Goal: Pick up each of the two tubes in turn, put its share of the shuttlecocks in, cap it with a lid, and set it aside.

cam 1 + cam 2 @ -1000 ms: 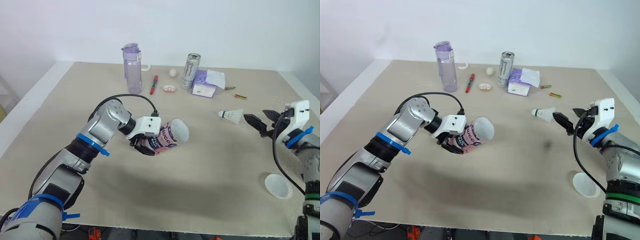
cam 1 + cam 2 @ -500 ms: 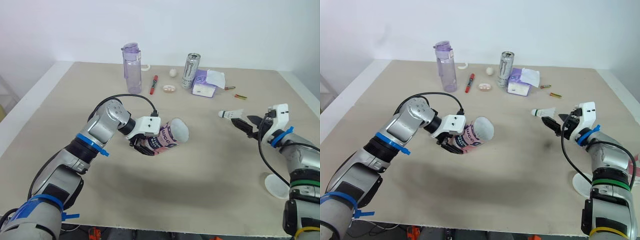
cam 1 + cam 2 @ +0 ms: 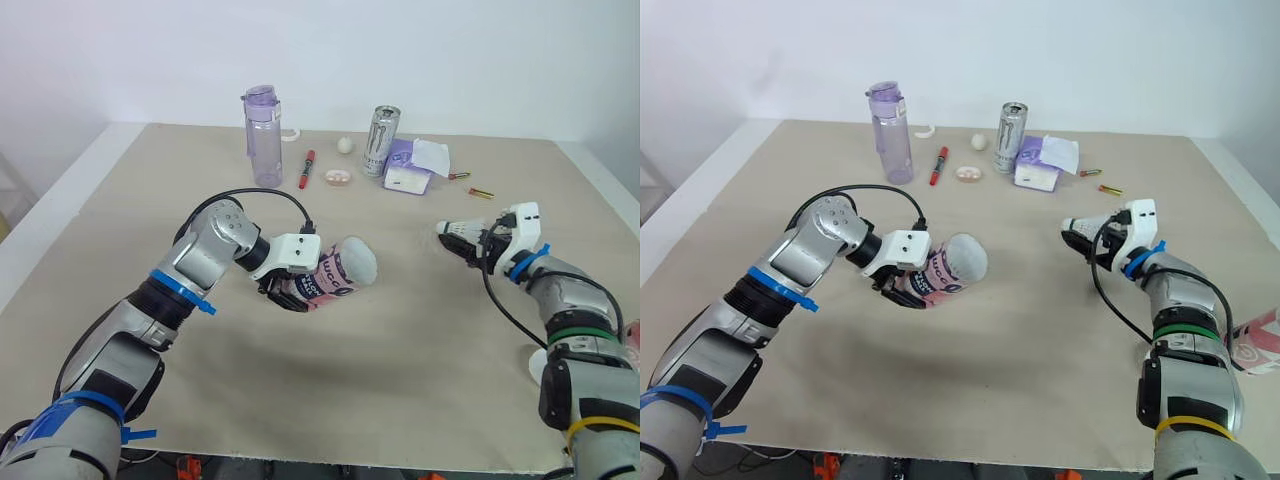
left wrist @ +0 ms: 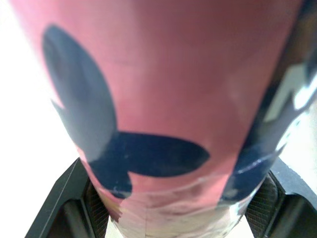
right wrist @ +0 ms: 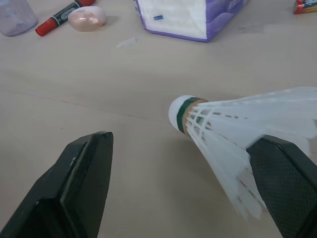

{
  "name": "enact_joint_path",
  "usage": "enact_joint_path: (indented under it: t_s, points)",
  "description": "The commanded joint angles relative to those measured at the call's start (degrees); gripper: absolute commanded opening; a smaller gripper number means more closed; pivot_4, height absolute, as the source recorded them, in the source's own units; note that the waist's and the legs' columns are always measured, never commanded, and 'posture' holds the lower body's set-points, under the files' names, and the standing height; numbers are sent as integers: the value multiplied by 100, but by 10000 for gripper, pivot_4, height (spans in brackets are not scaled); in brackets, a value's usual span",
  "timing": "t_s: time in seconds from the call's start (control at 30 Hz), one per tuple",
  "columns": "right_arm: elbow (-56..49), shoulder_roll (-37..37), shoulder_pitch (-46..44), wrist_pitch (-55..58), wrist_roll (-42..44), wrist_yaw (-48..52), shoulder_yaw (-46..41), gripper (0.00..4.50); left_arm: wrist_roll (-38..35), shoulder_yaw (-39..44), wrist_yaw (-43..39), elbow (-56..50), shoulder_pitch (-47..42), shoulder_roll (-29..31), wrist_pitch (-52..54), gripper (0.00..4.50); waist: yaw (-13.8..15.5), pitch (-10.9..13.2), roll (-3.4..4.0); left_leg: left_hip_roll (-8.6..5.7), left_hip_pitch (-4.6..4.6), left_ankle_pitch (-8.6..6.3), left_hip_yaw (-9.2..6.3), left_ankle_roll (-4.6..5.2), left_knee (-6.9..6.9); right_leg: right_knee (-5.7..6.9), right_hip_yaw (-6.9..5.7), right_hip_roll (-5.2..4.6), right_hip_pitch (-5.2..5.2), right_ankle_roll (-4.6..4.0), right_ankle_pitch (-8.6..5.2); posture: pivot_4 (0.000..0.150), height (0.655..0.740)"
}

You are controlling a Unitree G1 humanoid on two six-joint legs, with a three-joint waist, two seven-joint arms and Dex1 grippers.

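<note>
My left gripper [image 3: 288,288] is shut on a pink tube [image 3: 337,269] and holds it tilted above the table's middle, open mouth facing right. In the left wrist view the tube [image 4: 158,99] sits between both fingers. A white shuttlecock [image 3: 456,230] lies on the table at the right, cork pointing left. My right gripper [image 3: 474,245] is open, with one finger on each side of it. In the right wrist view the shuttlecock [image 5: 233,124] has its feathers against one finger [image 5: 290,183]. A second pink tube [image 3: 1258,342] lies at the far right edge.
At the back of the table stand a purple bottle [image 3: 264,135], a red marker [image 3: 308,168], an energy can [image 3: 380,140], a purple tissue pack [image 3: 410,170] and a small ball [image 3: 346,145]. A white lid [image 3: 535,364] lies near the front right, partly behind my right arm.
My right gripper has moved left across the table and now straddles the shuttlecock. The left gripper and its tube have stayed in place.
</note>
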Motion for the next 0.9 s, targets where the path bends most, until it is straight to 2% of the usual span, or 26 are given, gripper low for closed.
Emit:
enact_joint_path:
  t_s: [0.03,0.1,0.13,0.17,0.23,0.27,0.3,0.33,0.37,0.43,0.6,0.73,0.8,0.9]
  points:
    - [279,-54,-254,-267,-105,-138,-72,44620,51,-111,45,-107,165,59,109,30636,2,0,0,0,0,0,-1,0,-1,0,-1,0,0,-1,0,1500,7400]
    - [398,-67,-296,-325,-135,-179,-94,39216,45,-110,52,-153,189,83,141,30636,0,0,0,0,0,0,0,0,-3,0,0,0,0,-1,-1,1500,7400]
    - [436,-68,-307,-353,-148,-171,-96,33454,43,-109,55,-172,200,94,149,30636,0,0,0,0,0,0,0,0,-4,0,1,0,0,-1,-1,1500,7400]
    - [467,-71,-314,-389,-173,-176,-89,31735,42,-108,56,-188,212,105,153,30636,0,0,0,0,0,0,0,0,-4,0,1,0,0,-1,-1,1500,7400]
    - [528,-78,-331,-448,-202,-233,-92,21572,40,-103,59,-213,227,113,173,30636,-2,0,0,0,1,0,0,0,-5,0,1,1,-1,-1,0,1500,7400]
    - [555,-81,-342,-473,-204,-260,-105,21572,39,-102,62,-220,231,110,185,30636,-4,0,0,0,1,0,0,0,-5,0,1,1,-1,-1,0,1500,7400]
    - [576,-83,-351,-488,-202,-286,-119,16924,42,-104,68,-221,231,104,190,30636,-6,0,1,0,1,0,0,0,-5,0,1,1,-1,-1,0,1500,7400]
    - [589,-83,-357,-510,-208,-302,-126,14107,46,-108,76,-212,228,94,189,30636,-8,0,1,0,2,0,0,0,-5,0,1,2,-1,-1,0,1500,7400]
    - [597,-83,-360,-524,-212,-310,-128,13623,48,-110,80,-206,225,87,186,30636,-10,0,1,1,2,0,0,0,-5,0,1,2,-1,-1,0,1500,7400]
    - [621,-85,-369,-574,-230,-343,-124,899,47,-111,84,-192,213,71,184,30636,-11,0,1,1,2,0,0,0,-6,0,1,2,-1,-1,0,1500,7400]
    - [612,-100,-355,-716,-252,-358,-138,899,38,-113,77,-151,188,49,154,30636,-13,0,1,0,2,0,0,0,-6,0,1,2,-1,-1,0,1500,7400]
    - [60,-160,-152,-1034,-309,-231,-33,899,38,-117,75,-86,148,13,115,30636,-13,0,1,0,2,0,0,0,-6,0,1,2,0,-1,0,1500,7400]
    - [-1117,-267,310,-1129,-310,-30,75,899,33,-111,76,-58,131,-3,93,30636,-2,1,2,-1,1,0,-1,0,-6,0,1,1,-1,0,-1,1500,7400]
    - [-3881,-586,1320,-635,-75,183,100,899,22,-96,67,-32,120,-7,64,30636,29,2,12,-5,-5,0,-7,0,-8,-1,2,1,-1,5,-6,1500,7400]
